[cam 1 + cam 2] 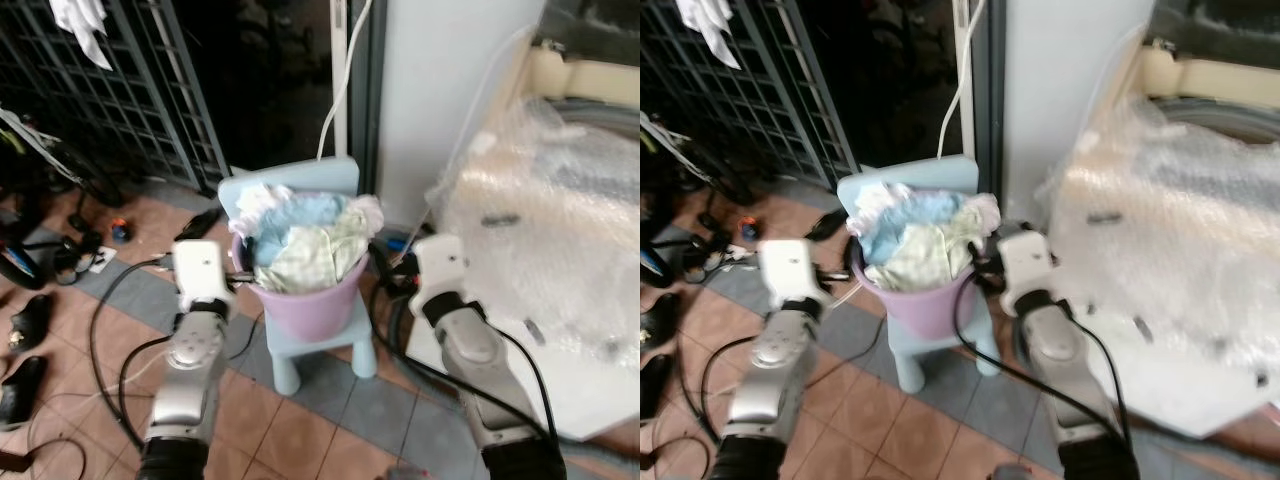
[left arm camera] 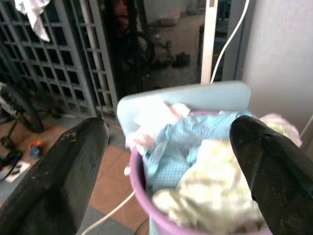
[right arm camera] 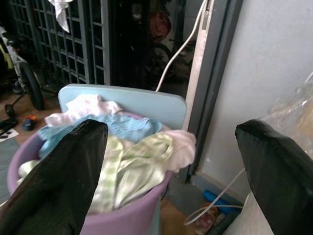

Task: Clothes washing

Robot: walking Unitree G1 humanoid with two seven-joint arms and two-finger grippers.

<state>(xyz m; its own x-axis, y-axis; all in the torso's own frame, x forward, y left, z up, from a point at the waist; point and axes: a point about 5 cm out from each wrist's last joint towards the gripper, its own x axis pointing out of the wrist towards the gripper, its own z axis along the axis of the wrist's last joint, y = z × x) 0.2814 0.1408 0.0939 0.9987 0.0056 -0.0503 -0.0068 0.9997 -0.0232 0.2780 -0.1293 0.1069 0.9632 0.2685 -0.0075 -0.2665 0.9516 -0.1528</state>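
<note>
Lower frame: left hand point(image 2: 166, 171) and right hand point(image 3: 171, 171) flank the purple basin point(image 1: 310, 295), fingers spread, empty. Basin of clothes point(image 1: 305, 235) sits mid-frame on a light-blue chair point(image 1: 330, 335). Judgement: close evenly on opposite rim sides, lift level.

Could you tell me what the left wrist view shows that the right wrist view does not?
The left wrist view alone takes in the floor beyond the doorway, with shoes on it.

The right wrist view alone takes in the bubble wrap beside the wall and a blue item on the floor below it.

Both share the purple basket heaped with clothes, the light blue chair under it, the metal grille, the white cable, and an open tool: left, right.
</note>
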